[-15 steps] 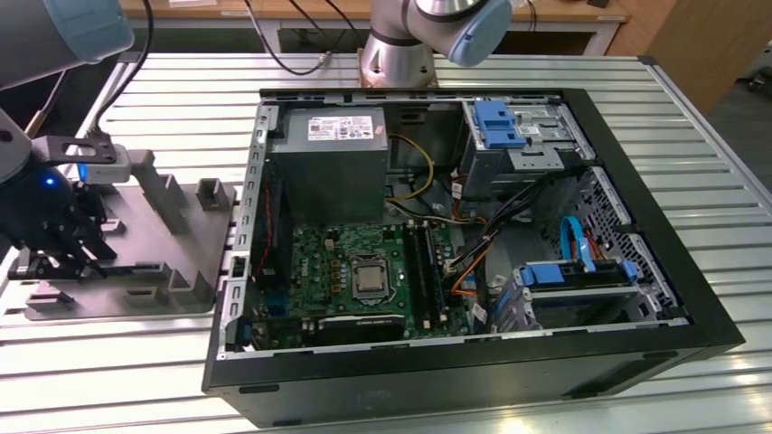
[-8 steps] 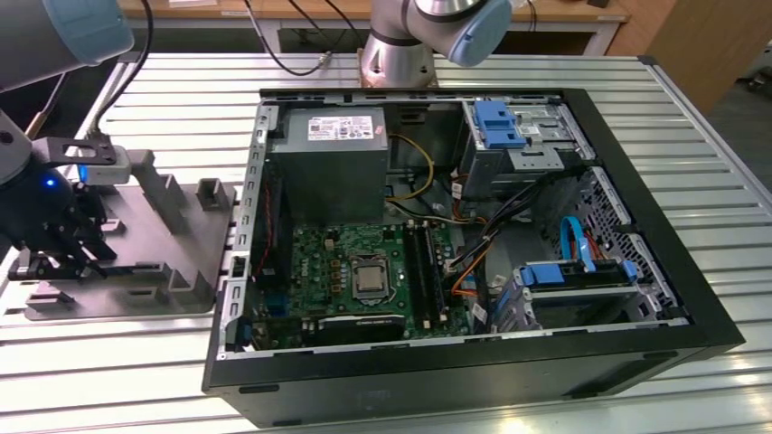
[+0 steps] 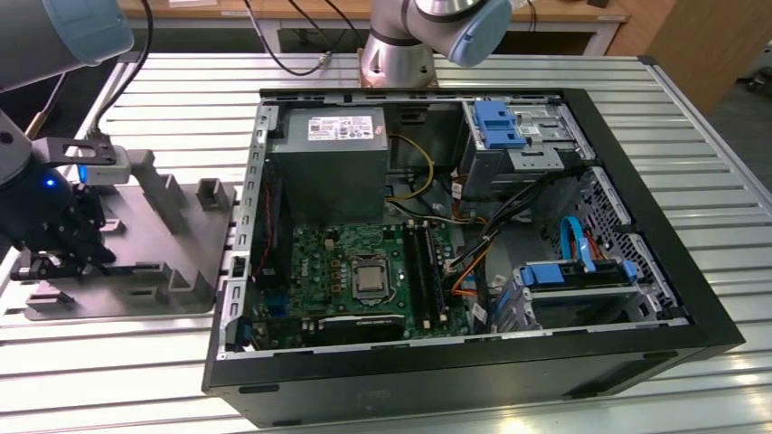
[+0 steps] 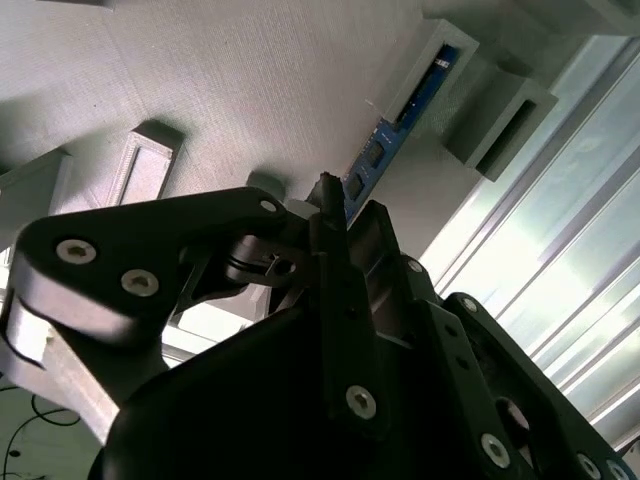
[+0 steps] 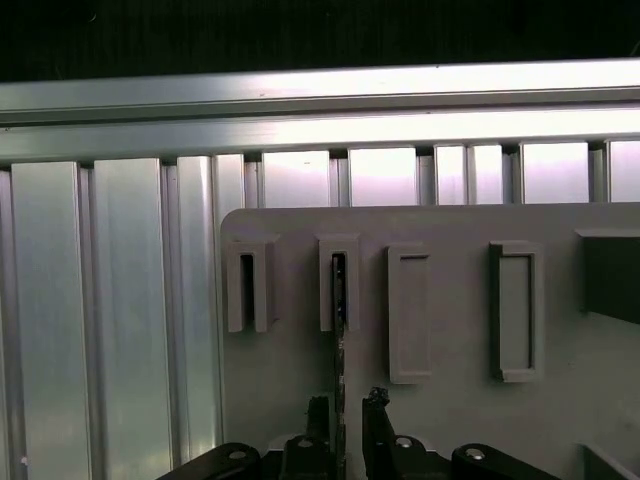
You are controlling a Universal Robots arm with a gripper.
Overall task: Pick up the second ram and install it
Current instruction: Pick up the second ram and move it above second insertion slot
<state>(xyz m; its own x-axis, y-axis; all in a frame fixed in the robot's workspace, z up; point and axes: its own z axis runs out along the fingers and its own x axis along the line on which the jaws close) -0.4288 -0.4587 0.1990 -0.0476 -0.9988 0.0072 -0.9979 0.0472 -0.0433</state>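
The gripper [image 5: 346, 405] is straddling the ram [image 5: 340, 320], its jaws narrowly spread, one on each face and not yet clamping. The ram is standing on edge in a slot of the grey fixture [image 5: 450, 420] on the worktop [image 5: 100, 300]. A good grasp probably needs the stick centred, the jaws square to its flat faces, and no sideways push against the slot.

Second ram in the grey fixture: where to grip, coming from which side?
I'd grip the second ram by its two flat faces, at the end clear of the slotted post on the fixture plate, coming down from above astride its thin top edge. It stands edge-on, so only the faces give flat opposed surfaces. The gripper sits over that free end.
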